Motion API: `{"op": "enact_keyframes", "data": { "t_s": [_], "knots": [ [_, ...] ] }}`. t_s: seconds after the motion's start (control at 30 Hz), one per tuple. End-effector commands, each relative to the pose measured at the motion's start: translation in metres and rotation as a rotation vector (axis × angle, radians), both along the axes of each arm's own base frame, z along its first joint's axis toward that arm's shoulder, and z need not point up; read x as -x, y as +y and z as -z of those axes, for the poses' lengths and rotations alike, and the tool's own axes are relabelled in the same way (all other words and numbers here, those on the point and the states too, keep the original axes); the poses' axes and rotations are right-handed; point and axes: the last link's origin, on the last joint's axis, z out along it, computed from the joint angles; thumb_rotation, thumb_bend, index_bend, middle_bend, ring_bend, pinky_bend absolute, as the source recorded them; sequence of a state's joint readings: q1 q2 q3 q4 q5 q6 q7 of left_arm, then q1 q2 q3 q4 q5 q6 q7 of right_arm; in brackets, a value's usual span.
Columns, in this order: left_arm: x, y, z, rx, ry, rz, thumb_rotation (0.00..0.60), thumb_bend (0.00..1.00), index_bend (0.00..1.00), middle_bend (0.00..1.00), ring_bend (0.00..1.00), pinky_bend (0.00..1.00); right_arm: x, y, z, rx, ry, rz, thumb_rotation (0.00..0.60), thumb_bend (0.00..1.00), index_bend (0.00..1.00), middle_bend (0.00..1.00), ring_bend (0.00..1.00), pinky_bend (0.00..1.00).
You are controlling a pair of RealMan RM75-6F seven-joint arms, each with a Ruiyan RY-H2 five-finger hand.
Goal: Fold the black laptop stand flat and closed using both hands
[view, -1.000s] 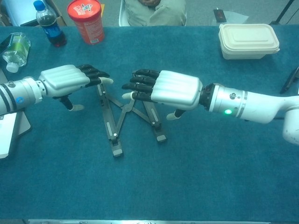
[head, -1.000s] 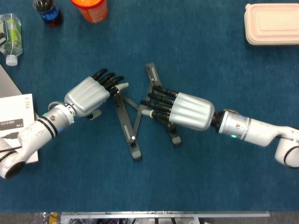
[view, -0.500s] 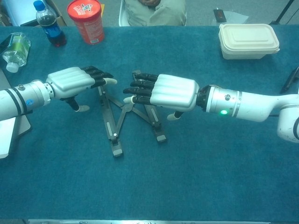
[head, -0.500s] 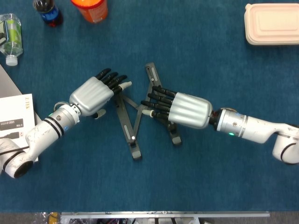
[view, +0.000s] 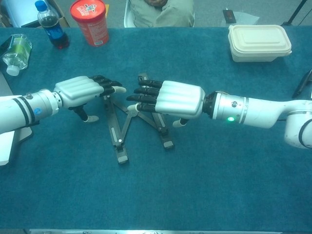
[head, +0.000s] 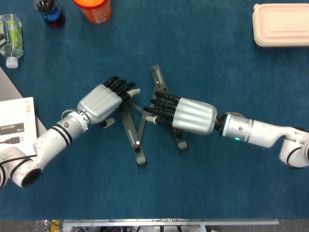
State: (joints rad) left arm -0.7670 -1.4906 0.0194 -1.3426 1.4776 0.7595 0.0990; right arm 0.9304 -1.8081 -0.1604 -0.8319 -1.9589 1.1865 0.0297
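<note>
**Q:** Overhead first, then: what did the head view record?

**A:** The black laptop stand (head: 145,116) lay near the middle of the blue worktop (head: 207,183), its bars still spread in a W-like zigzag, not folded flat. The left robot hand (head: 102,100) lay palm down at the stand's left bar, fingers extended together, with the fingertips (head: 126,90) over that bar's upper end. Whether they touched it could not be told. The right robot hand (head: 186,114) lay palm down over the stand's right bar, fingers extended and pointing left across the bars. Neither hand was seen to be closed around any part of the stand. A plastic bottle (head: 10,37), a blue-capped bottle (head: 49,11) and an orange cup (head: 93,9) stood along the far left edge, a pale lidded container (head: 280,24) sat at the far right, and a white booklet (head: 17,121) lay at the left edge.

**Q:** And what did the chest view add?

**A:** The stand (view: 124,122) appeared between the two hands, its near feet resting on the worktop (view: 195,195). The left robot hand (view: 80,91) was level, fingers straight and close together, thumb hanging below. The right robot hand (view: 178,99) was likewise flat with fingers straight, held above the right bar. A grip could not be confirmed for either hand.
</note>
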Motion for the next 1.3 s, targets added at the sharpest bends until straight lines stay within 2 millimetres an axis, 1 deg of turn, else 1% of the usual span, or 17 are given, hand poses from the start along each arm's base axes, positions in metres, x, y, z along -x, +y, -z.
{"op": "enact_keyframes", "data": {
  "t_s": [0.03, 0.27, 0.43, 1.07, 1.3],
  "knots": [
    [-0.001, 0.0, 0.002, 0.006, -0.007, -0.014, 0.6, 0.28, 0.0, 0.0, 0.0, 0.01, 0.001, 0.001, 0.002, -0.006, 0.002, -0.004, 0.6, 0.0, 0.0, 0.0, 0.0, 0.01],
    [-0.002, 0.002, 0.004, 0.011, -0.01, -0.023, 0.6, 0.28, 0.0, 0.0, 0.0, 0.01, 0.004, -0.004, -0.002, 0.005, 0.004, 0.002, 0.6, 0.0, 0.0, 0.0, 0.0, 0.01],
    [-0.003, 0.003, 0.007, 0.015, -0.015, -0.034, 0.6, 0.28, 0.0, 0.0, 0.0, 0.01, 0.006, -0.004, 0.001, 0.002, 0.01, 0.003, 0.6, 0.0, 0.0, 0.0, 0.0, 0.01],
    [-0.009, 0.002, 0.015, 0.043, -0.043, -0.044, 0.6, 0.28, 0.0, 0.0, 0.0, 0.01, -0.005, -0.004, 0.021, -0.003, -0.012, -0.018, 0.6, 0.0, 0.0, 0.0, 0.0, 0.01],
    [-0.01, 0.002, 0.014, 0.045, -0.057, -0.045, 0.6, 0.28, 0.0, 0.0, 0.0, 0.01, -0.009, -0.004, 0.025, 0.004, -0.03, -0.028, 0.6, 0.0, 0.0, 0.0, 0.0, 0.01]
  ]
}}
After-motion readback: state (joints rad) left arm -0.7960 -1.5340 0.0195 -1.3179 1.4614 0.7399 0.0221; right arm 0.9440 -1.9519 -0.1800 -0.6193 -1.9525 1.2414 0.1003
